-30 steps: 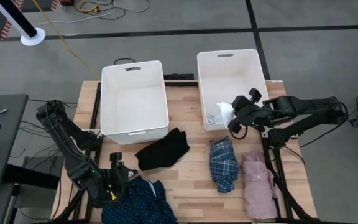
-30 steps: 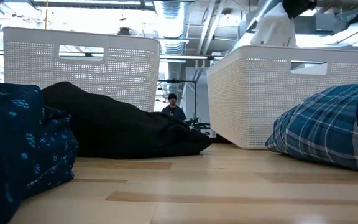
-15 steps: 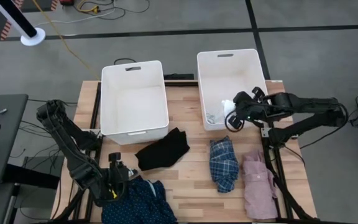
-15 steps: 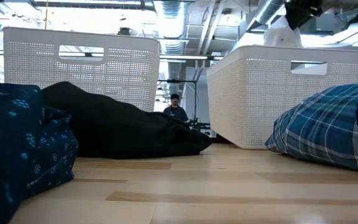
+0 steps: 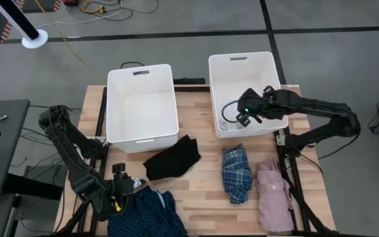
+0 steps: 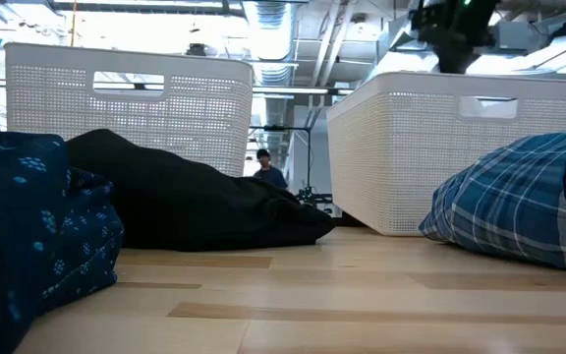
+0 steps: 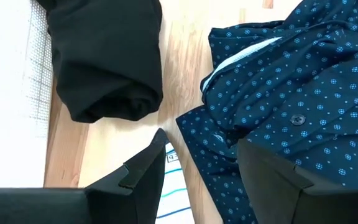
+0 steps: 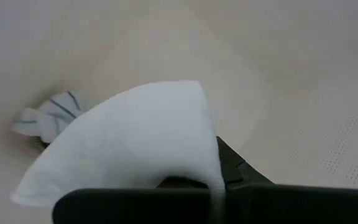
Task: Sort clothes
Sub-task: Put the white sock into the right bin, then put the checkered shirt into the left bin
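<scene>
My right gripper (image 5: 242,113) is over the inside of the right white bin (image 5: 212,85), shut on a white garment (image 8: 135,130). In the high view the arm hides this garment. A small blue-striped piece (image 8: 47,116) lies on the bin floor. My left gripper (image 5: 125,187) is open at the table's near left. Its fingers (image 7: 146,177) stand over the edge of the navy patterned garment (image 7: 291,93) and a blue-white striped cloth (image 7: 171,186). The black garment (image 5: 172,158), the blue plaid garment (image 5: 237,172) and the pale pink garment (image 5: 274,194) lie on the table. My right gripper holds the white garment by a bunched part (image 8: 204,155) that drapes over its fingers and hides the place of contact. The fingers come from above, pointing down into the bin. The cloth is bunched in front of the gripper, above the bin floor.
The left white bin (image 5: 108,105) stands at the far left of the wooden table (image 5: 202,191), beside the right bin (image 6: 430,147). Bare wood shows between the black and plaid garments. A person (image 6: 263,167) stands in the room behind the table.
My right gripper has gone toward the table's far side from the right bin's near right rim to over the bin's inside, carrying the white garment. The garment showed above the bin wall in the low view before and is now hidden behind it.
</scene>
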Motion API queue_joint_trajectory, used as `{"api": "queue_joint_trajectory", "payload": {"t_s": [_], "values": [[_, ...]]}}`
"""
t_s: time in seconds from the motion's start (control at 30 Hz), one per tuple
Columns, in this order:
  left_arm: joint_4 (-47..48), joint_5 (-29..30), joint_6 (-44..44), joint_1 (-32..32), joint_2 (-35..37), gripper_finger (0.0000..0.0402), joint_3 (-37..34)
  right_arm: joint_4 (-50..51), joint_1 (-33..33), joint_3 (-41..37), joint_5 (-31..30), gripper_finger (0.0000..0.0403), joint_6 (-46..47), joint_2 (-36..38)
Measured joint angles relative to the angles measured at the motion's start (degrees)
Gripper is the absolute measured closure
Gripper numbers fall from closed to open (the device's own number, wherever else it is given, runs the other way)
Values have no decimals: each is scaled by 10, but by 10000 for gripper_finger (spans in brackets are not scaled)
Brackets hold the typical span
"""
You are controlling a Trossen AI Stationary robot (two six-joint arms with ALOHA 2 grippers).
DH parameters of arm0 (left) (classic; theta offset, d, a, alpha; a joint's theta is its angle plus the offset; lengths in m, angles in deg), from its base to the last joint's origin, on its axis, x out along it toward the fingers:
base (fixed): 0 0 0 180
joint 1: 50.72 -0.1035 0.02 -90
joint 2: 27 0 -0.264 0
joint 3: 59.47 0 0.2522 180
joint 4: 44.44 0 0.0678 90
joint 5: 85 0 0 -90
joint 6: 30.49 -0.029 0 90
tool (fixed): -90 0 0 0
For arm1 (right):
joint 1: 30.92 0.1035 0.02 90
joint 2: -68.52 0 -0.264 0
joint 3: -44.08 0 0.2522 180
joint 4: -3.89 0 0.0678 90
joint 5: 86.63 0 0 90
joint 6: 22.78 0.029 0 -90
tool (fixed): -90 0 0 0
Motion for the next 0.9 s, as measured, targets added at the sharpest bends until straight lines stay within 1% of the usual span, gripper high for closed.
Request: {"api": "queue_joint_trajectory", "payload": {"t_s": [0.13,0.23,0.37,0.63,0.77,0.9], "values": [[0,4,5,0,0,207,0,-1,-37,0,26,397,-27,-27],[0,18,3,0,0,207,0,-2,-58,0,40,390,-37,-46],[0,35,-7,0,0,207,0,-5,-78,0,57,366,-46,-65],[0,52,-21,0,0,207,0,-18,-86,0,61,325,-51,-76],[-2,68,-27,0,0,207,0,-39,-86,0,67,296,-53,-62],[-20,83,-49,0,0,207,0,-50,-86,0,67,248,-57,-45]]}}
